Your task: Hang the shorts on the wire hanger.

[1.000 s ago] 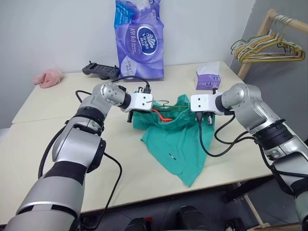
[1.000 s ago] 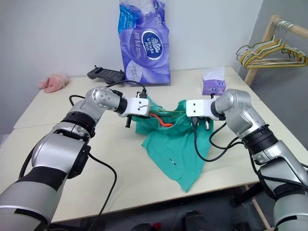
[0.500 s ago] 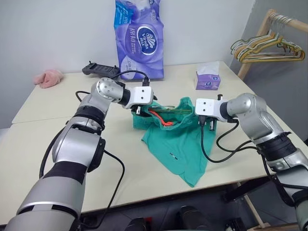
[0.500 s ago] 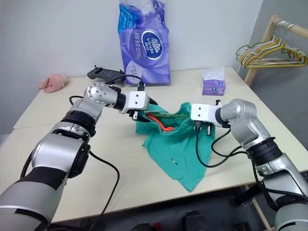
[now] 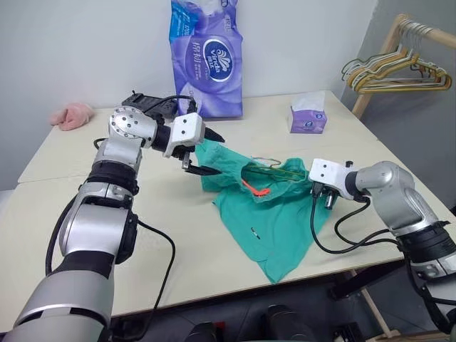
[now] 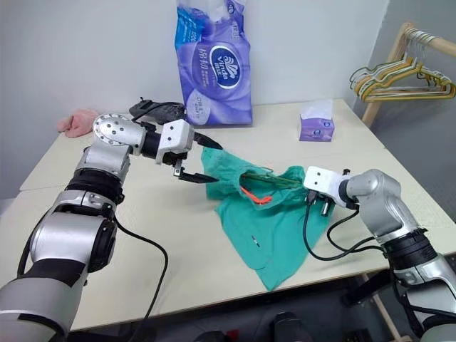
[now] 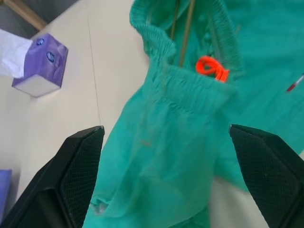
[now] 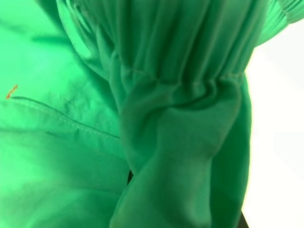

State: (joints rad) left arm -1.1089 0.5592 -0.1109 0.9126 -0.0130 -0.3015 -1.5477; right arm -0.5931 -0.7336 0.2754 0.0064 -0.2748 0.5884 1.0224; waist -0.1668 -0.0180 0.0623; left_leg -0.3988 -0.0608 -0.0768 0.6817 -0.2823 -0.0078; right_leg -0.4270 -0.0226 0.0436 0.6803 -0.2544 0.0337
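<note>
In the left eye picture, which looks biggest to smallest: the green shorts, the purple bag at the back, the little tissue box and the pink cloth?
1. Shorts, though they lie nearer the camera.
2. Purple bag.
3. Tissue box.
4. Pink cloth.

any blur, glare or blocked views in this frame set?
Left eye view: even light, sharp, soft shadow beside the shorts. Left wrist view: left gripper fingers crisp, cloth blurred. Right wrist view: cloth pressed up close, table bleached white.
</note>
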